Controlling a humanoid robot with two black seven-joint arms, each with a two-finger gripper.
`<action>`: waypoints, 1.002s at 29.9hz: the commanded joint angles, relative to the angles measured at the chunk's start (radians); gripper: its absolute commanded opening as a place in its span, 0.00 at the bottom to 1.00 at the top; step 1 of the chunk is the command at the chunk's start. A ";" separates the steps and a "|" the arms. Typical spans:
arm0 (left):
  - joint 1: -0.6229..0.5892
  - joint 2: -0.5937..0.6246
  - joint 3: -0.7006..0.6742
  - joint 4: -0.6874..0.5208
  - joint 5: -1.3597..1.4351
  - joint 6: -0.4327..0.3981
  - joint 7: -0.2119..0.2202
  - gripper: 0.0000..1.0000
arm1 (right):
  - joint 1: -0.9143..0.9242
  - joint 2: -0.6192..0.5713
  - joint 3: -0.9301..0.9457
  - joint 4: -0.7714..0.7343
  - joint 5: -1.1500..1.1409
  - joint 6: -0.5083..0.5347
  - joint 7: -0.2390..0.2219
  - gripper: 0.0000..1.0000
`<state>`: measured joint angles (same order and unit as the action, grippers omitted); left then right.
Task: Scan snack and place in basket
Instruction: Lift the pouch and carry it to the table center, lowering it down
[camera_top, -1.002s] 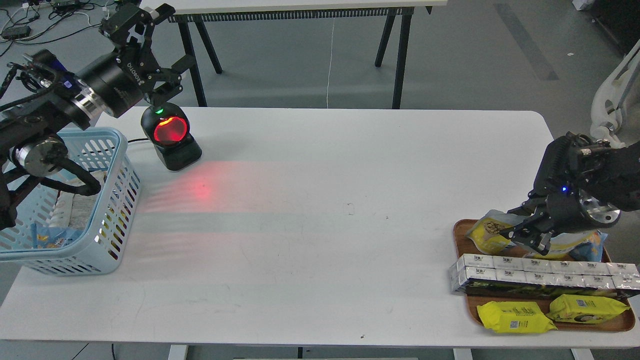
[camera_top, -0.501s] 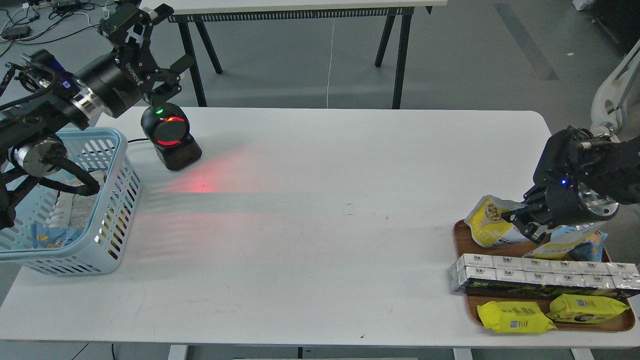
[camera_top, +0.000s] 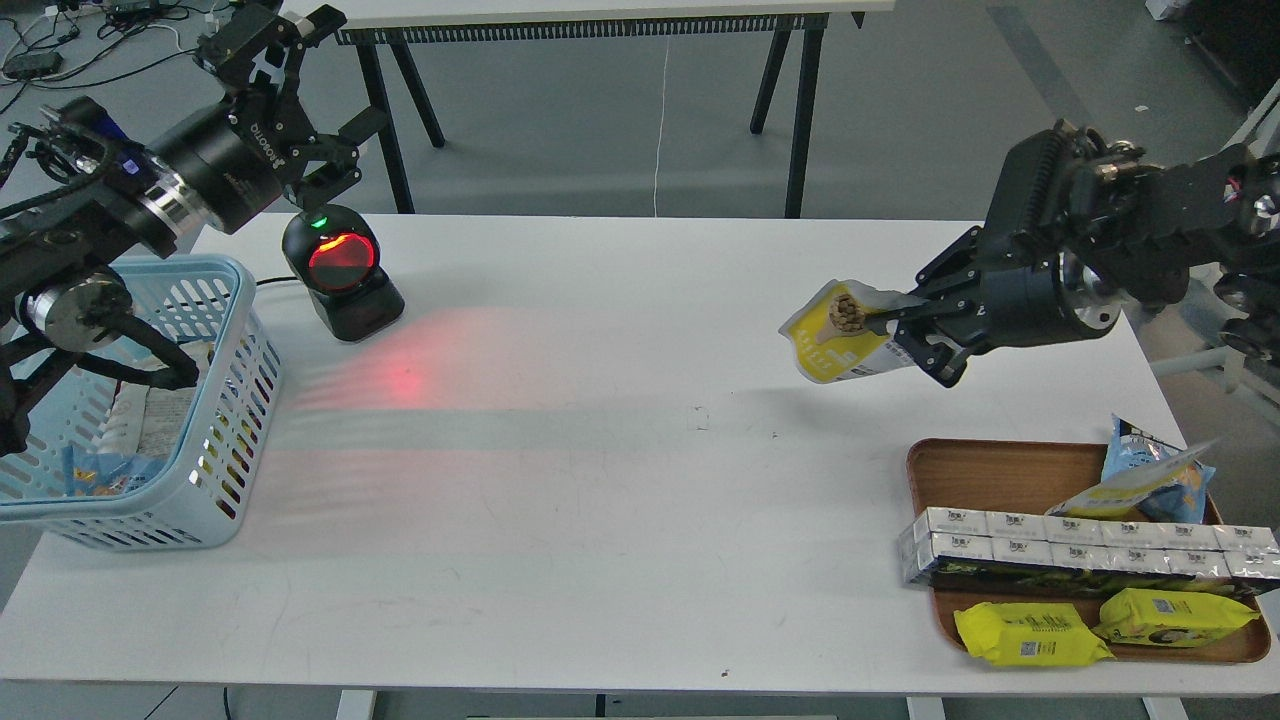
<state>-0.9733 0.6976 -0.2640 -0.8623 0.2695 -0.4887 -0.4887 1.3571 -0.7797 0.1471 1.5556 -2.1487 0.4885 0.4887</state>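
The snack (camera_top: 838, 335) is a white-and-yellow pouch picturing tan beans. My right gripper (camera_top: 905, 325) is shut on its right side and holds it in the air above the right half of the white table (camera_top: 640, 500). The light blue basket (camera_top: 200, 400) stands at the table's left edge with packets inside it. My left gripper (camera_top: 300, 75) is open and empty, held high behind the black barcode scanner (camera_top: 340, 275), whose red window glows and throws red light on the table.
A brown wooden tray (camera_top: 1000, 470) at the front right holds a blue-and-yellow crinkled bag (camera_top: 1150, 480), a row of white cartons (camera_top: 1080, 545) and two yellow flat packets (camera_top: 1030, 635). Another table's legs stand behind.
My right gripper has lifted the snack off the tray and carried it up and to the left, over the table. My left arm has hardly moved.
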 joint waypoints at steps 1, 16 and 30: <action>-0.002 -0.003 0.000 0.003 -0.001 0.000 0.000 1.00 | 0.049 0.158 -0.006 -0.031 0.006 0.000 0.000 0.00; 0.005 0.002 0.002 0.019 0.001 0.000 0.000 1.00 | 0.051 0.586 -0.126 -0.302 -0.011 0.000 0.000 0.00; 0.005 -0.003 0.002 0.020 0.001 0.000 0.000 1.00 | 0.065 0.629 -0.219 -0.298 -0.005 0.000 0.000 0.07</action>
<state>-0.9681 0.6958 -0.2623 -0.8421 0.2701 -0.4887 -0.4887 1.4267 -0.1509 -0.0665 1.2576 -2.1540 0.4887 0.4887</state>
